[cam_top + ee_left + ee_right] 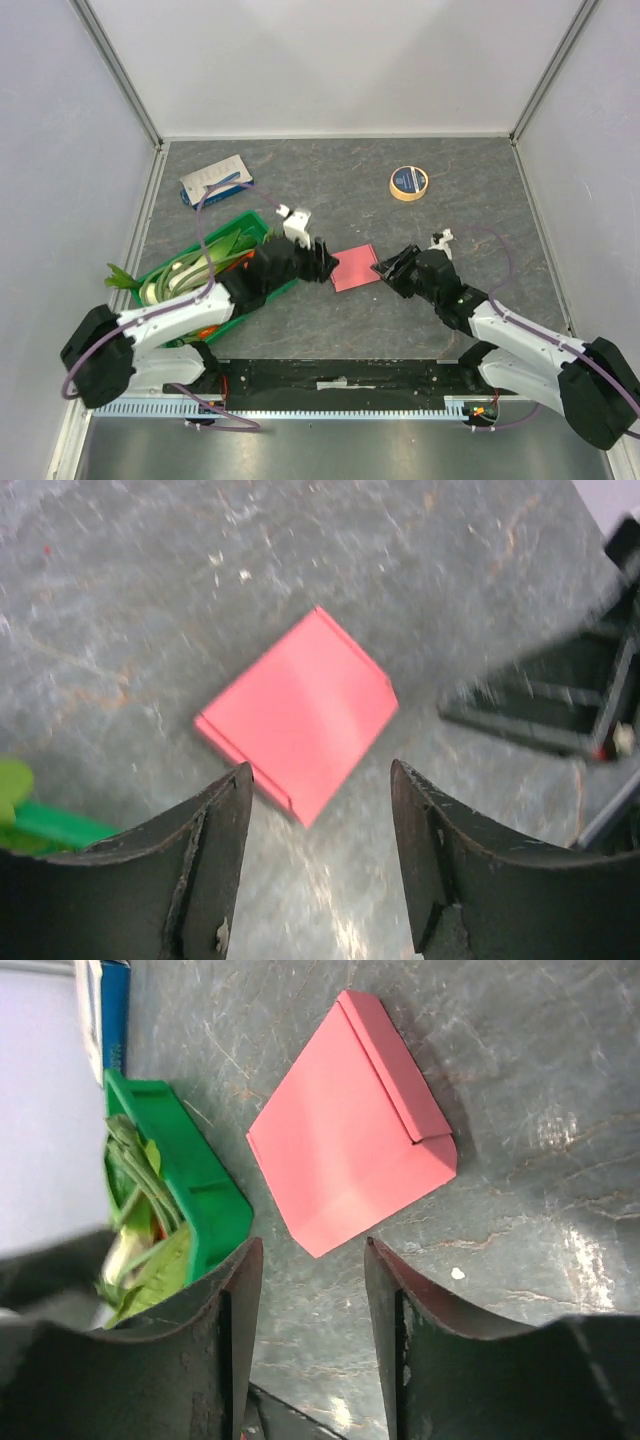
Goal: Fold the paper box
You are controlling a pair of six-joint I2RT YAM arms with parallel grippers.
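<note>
The pink paper box (354, 267) lies flat and folded on the grey table between the two arms. My left gripper (325, 262) sits just to its left, open, with nothing between its fingers. In the left wrist view the paper box (298, 712) lies just beyond the open left gripper (320, 780), one corner pointing toward the gap. My right gripper (385, 268) is at the box's right edge, also open and holding nothing. From the right wrist, the paper box (350, 1128) rests just ahead of the right gripper (312, 1250), apart from it.
A green crate (185, 285) of vegetables stands at the left, under the left arm. A blue-and-white flat package (213, 180) lies at the back left. A roll of tape (409, 183) sits at the back right. Enclosure walls ring the table.
</note>
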